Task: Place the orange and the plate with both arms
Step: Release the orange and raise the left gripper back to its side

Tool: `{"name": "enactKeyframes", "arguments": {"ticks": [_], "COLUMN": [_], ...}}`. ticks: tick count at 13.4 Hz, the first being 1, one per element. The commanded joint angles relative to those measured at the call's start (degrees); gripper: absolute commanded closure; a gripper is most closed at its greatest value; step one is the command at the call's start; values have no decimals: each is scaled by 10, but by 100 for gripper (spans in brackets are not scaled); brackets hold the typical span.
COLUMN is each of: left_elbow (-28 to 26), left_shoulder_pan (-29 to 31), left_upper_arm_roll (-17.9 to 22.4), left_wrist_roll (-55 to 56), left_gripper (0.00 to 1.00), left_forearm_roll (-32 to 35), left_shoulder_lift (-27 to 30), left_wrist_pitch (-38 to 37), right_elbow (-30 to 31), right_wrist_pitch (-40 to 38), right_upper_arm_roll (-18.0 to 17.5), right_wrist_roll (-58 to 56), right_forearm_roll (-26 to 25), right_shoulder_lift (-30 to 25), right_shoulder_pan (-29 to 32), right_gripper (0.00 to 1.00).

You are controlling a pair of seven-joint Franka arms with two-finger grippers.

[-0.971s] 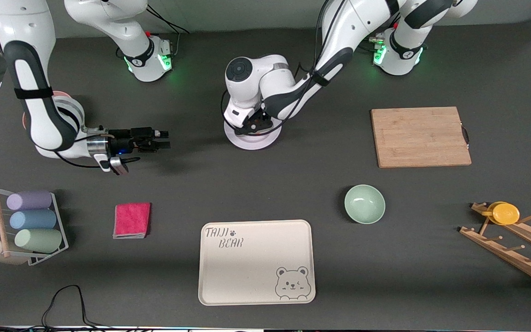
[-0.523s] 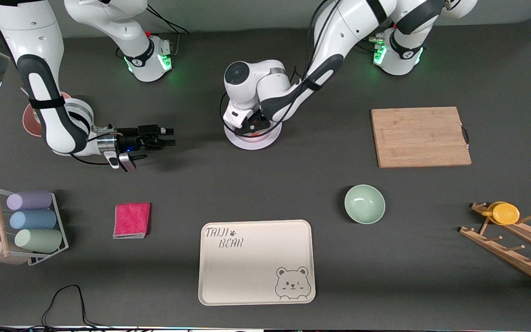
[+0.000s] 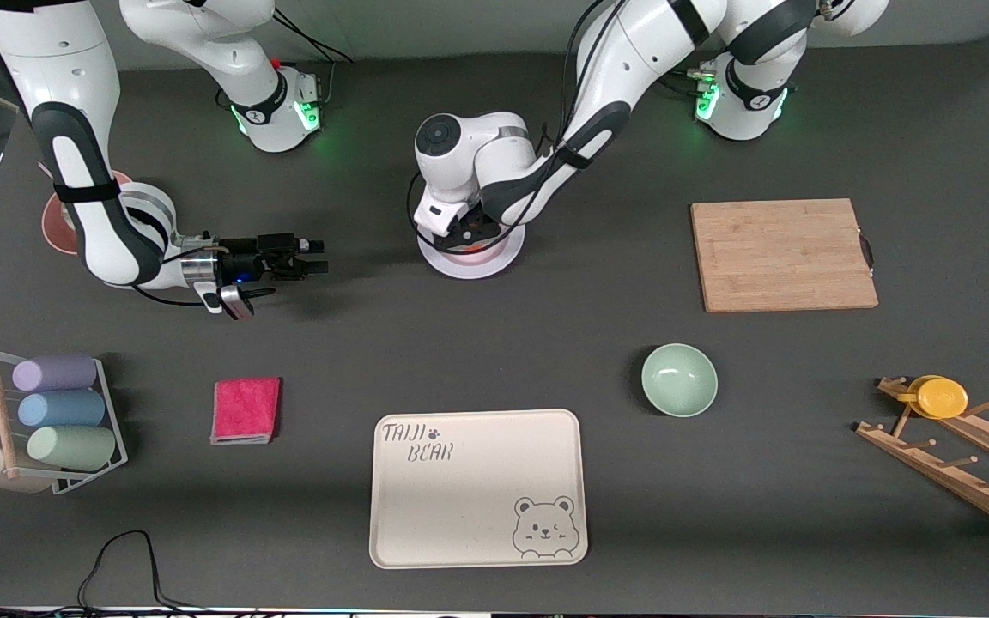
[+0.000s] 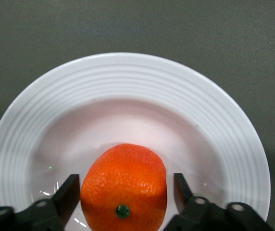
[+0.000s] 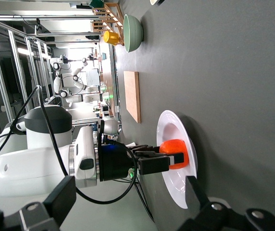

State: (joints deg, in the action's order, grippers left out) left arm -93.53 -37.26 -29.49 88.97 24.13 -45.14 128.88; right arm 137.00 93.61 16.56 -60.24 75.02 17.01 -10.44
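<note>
Left hand (image 4: 123, 197) over the plate (image 3: 470, 257), fingers apart flanking the orange (image 4: 123, 186) in its centre; best lifted straight up. Right hand (image 3: 310, 257) spread open, waiting toward its own tabletop end

Small bright orange (image 4: 123, 185) (green stem dot showing) sits in the pale ribbed plate (image 4: 128, 79); plate flat on table.

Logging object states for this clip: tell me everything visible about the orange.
The orange is small, round and bright, with dimpled peel and a green stem nub facing the left wrist camera. It sits in the shallow centre of the pale plate. The left end effector is around it, one finger on each side with small gaps showing, so contact is unclear.
</note>
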Motion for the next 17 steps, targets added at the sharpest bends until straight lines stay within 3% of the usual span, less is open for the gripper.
{"name": "enactKeyframes", "arguments": {"ticks": [1, 4, 7, 11, 17], "left_elbow": [12, 12, 12, 14, 36], "left_shoulder_pan": [-7, 16, 94, 220, 424], "left_upper_arm_roll": [5, -21, -70, -70, -65], "left_wrist_roll": [-3, -6, -79, -192, -391], "left_gripper": [0, 0, 0, 0, 0], "left_forearm_roll": [7, -8, -73, -152, -167], "left_shoulder_lift": [10, 80, 177, 296, 349], "left_wrist_pitch": [-20, -87, -175, -270, -355], "right_elbow": [5, 5, 6, 7, 9], "right_wrist_pitch": [3, 3, 3, 4, 11], "right_upper_arm_roll": [1, 1, 1, 0, 0], "right_wrist_roll": [-12, -6, -17, -40, -48], "right_forearm_roll": [17, 27, 28, 43, 62], "right_shoulder_lift": [0, 3, 18, 34, 44], "right_shoulder_pan": [-5, -13, -17, -31, -54], "right_gripper": [0, 0, 0, 0, 0]}}
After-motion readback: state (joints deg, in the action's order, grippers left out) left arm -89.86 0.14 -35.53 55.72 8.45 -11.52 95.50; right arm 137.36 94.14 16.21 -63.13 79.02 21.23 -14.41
